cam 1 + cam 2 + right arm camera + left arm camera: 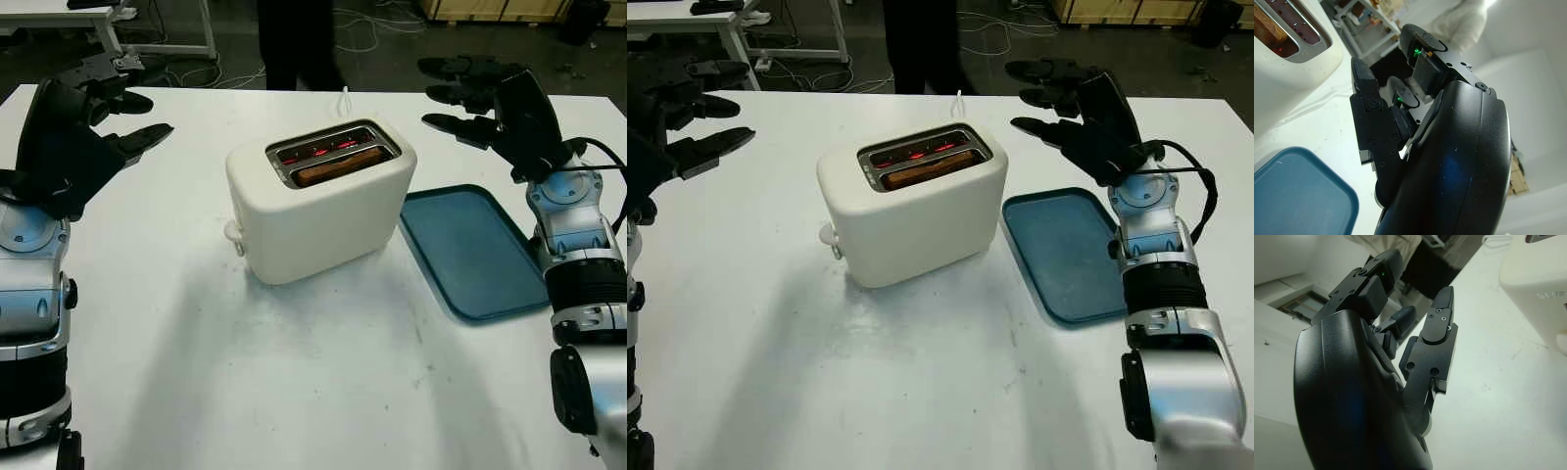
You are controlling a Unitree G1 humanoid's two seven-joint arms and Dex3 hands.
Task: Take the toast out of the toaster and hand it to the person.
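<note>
Brown toast [338,164] is sitting in the cream plastic toaster [318,201] on the white surface [294,392]; the left hand [93,122] and right hand [485,108] are hovering open, holding nothing.

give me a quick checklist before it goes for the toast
1. Toast sits in the toaster's nearer slot: ok.
2. Toaster upright on the table: ok.
3. Slots cooled down: not ok, red glow inside.
4. Right hand open, raised beyond the blue tray, clear path to the toaster: ok.
5. Left hand open, raised on the toaster's other side, holding nothing: ok.
6. Person stands past the table's far edge; whether a hand is out to receive: cannot tell.
</note>
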